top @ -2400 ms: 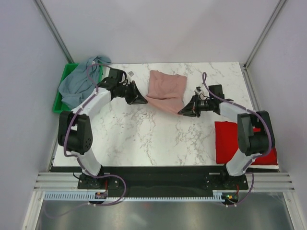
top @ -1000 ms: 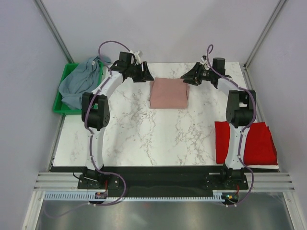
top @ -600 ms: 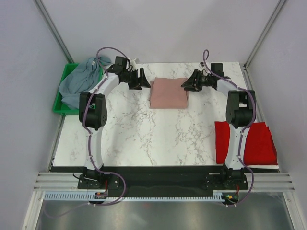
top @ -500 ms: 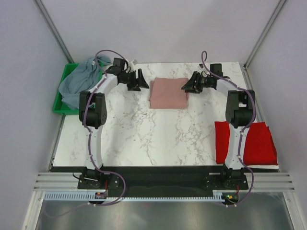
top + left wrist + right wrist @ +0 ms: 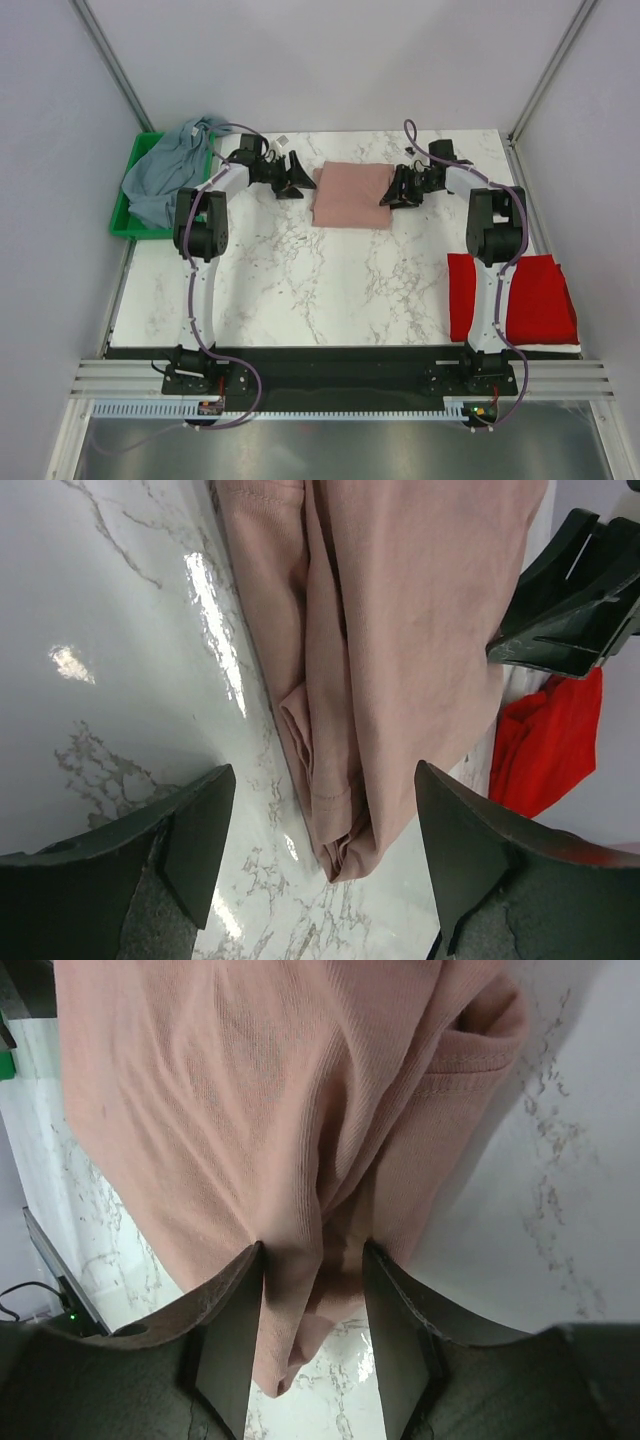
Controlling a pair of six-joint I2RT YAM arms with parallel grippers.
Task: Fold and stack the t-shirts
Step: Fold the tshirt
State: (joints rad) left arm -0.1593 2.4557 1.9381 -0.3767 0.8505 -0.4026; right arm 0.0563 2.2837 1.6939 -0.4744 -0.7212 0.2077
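Dusty-pink cotton t-shirt (image 5: 350, 195) lies folded into a compact rectangle at the far middle of the white marble desk (image 5: 300, 285). Plain red t-shirt (image 5: 515, 300) is folded flat at the near right corner, well apart from the pink one. Grey-blue t-shirt (image 5: 165, 175) is crumpled and unfolded, heaped in the green plastic bin (image 5: 122, 215) off the left edge.

Left pincer (image 5: 293, 178) sits just beside the pink tee's left edge, jaws spread wide, holding nothing. Right pincer (image 5: 397, 190) is on the tee's right edge, jaws part-way apart with the folded hem between them. Cannot tell if it actually pinches the cloth.

Judged progress: two of three folded, none stacked. Left to do: bring pink and red together, then fold the grey-blue and add it.
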